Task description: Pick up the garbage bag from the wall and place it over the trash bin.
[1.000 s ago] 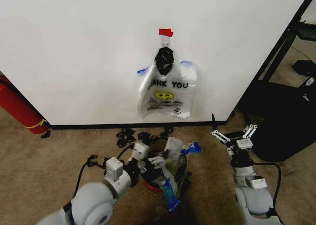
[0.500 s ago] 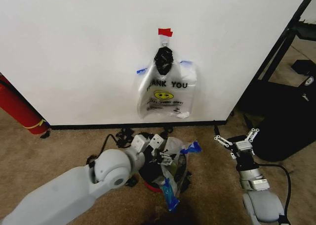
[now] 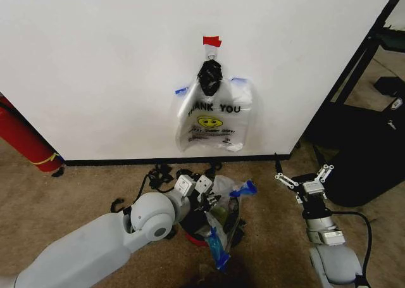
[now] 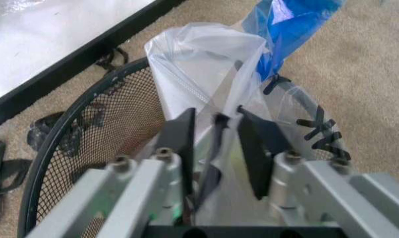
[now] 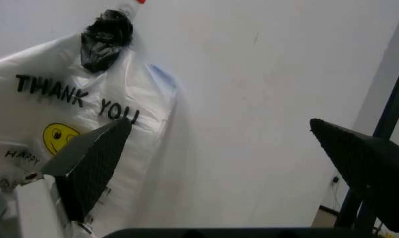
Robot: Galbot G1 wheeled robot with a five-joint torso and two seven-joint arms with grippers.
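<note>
Down on the carpet, the left gripper was closing on the garbage bag over the trash bin below the wall. Off to the side, the right gripper hung spread wide, holding nothing.

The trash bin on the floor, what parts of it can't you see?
- Trash bin bottom: left wrist view, hidden by the garbage bag and the left pincer closing on it.
- Its red outside: head view, mostly covered by the left arm and bag.
- Its far rim: head view, behind the bag.
- Right pincer waits open beside it.
</note>
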